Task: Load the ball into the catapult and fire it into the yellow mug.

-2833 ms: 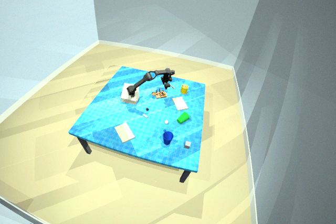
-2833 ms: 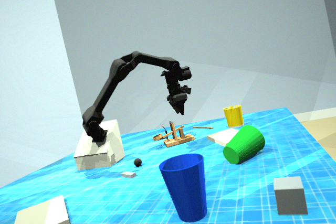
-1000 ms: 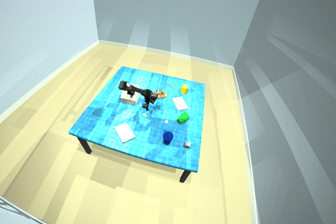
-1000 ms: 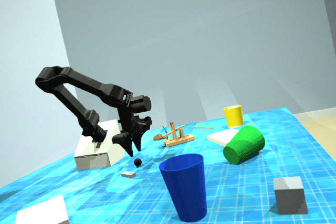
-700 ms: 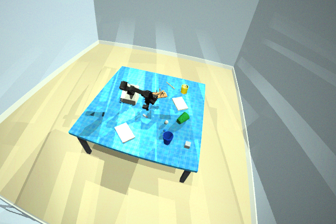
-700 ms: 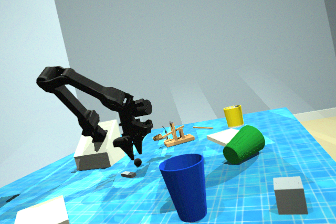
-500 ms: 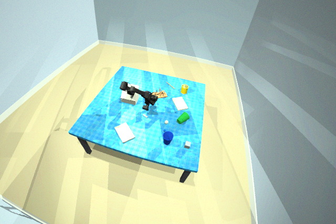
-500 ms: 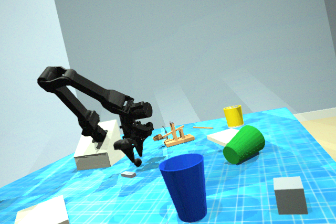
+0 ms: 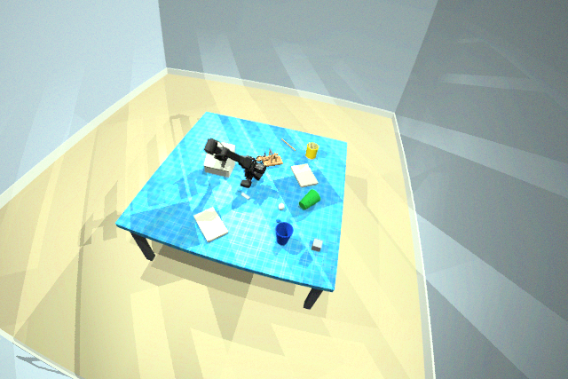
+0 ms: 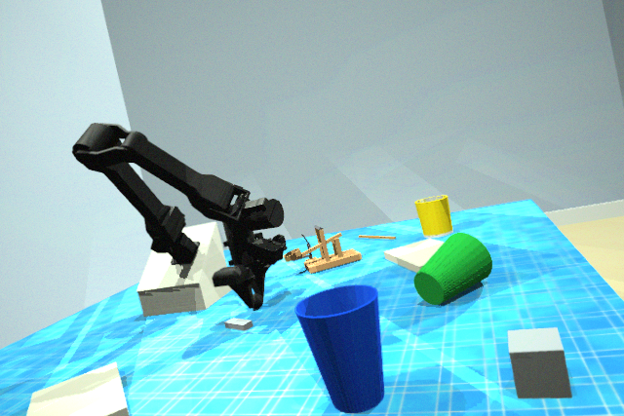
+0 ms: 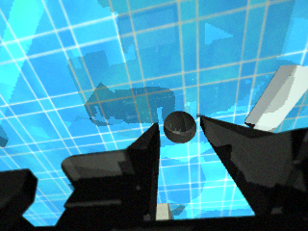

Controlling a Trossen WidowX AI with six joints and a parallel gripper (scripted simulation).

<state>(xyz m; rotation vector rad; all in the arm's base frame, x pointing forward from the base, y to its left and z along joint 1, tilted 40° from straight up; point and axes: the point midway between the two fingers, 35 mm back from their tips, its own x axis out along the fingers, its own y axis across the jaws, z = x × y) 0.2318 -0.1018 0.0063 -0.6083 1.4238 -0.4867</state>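
Note:
The dark ball (image 11: pixel 180 127) lies between my fingertips in the wrist view, with a narrow gap on each side; the gripper hides it in the top and exterior views. My gripper (image 9: pixel 246 183) (image 10: pixel 254 303) (image 11: pixel 178 123) is partly open, pointing down low over the table. The wooden catapult (image 9: pixel 273 160) (image 10: pixel 334 261) stands beyond the gripper, its cup end toward the arm's side and its base toward the yellow mug's side. The yellow mug (image 9: pixel 311 151) (image 10: pixel 434 215) stands upright near the far right of the table.
A small white block (image 9: pixel 246 195) (image 10: pixel 238 323) (image 11: pixel 276 98) lies near the gripper. A green cup (image 9: pixel 309 199) (image 10: pixel 455 268) lies on its side. A blue cup (image 9: pixel 284 233) (image 10: pixel 347 346), grey cube (image 9: pixel 317 245) (image 10: pixel 539 371), white ball (image 9: pixel 280 206), flat pad (image 9: pixel 303 175) and thin stick (image 9: pixel 288 144) (image 10: pixel 376 237) are around.

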